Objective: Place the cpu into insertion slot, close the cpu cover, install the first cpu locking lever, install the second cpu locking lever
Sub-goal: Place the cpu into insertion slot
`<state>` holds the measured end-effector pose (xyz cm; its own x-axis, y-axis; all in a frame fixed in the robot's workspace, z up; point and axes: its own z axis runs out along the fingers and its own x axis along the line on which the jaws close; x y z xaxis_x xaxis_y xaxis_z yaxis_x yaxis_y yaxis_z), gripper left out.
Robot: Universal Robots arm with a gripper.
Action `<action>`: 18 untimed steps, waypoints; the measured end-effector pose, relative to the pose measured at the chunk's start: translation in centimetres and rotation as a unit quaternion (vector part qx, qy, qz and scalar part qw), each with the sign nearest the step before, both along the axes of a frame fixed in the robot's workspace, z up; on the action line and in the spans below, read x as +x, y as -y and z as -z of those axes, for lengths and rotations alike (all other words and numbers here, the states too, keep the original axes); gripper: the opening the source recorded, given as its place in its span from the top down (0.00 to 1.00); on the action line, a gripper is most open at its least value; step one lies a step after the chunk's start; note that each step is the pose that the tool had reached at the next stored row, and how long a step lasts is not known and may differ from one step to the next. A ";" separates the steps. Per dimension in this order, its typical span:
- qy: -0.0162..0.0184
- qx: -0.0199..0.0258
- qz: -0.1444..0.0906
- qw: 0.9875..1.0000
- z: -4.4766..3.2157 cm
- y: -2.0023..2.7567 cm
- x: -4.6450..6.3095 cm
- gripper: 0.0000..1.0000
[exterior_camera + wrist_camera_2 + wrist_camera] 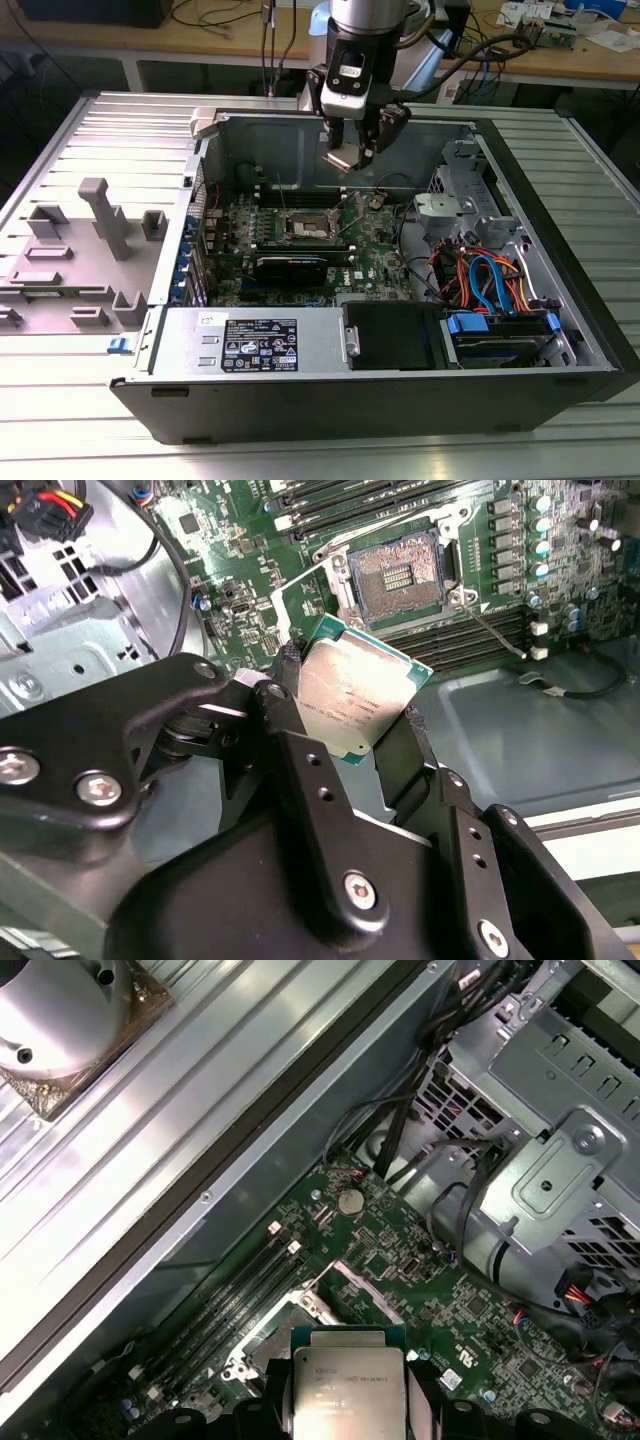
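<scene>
The black claw (355,148) is clamped on two edges of the small flat grey-topped cpu (352,698), held above the silvery-rimmed square insertion slot (397,577), not yet seated (edge grip presumably leaves its underside free).

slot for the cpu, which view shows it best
The second wrist view: the slot lies open there, rim and centre in full sight beyond the gripped cpu. The exterior view shows it from farther off, mid-board. In the first wrist view the cpu hides part of it.
</scene>
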<state>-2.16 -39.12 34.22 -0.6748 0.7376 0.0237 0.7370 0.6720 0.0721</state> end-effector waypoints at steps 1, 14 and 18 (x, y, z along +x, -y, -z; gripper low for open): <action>0.000 0.000 0.010 1.000 0.04 0.00 0.0 0.46; -0.001 0.000 0.040 0.999 0.17 0.00 0.0 0.46; -0.001 0.000 0.041 0.999 0.17 0.00 0.0 0.46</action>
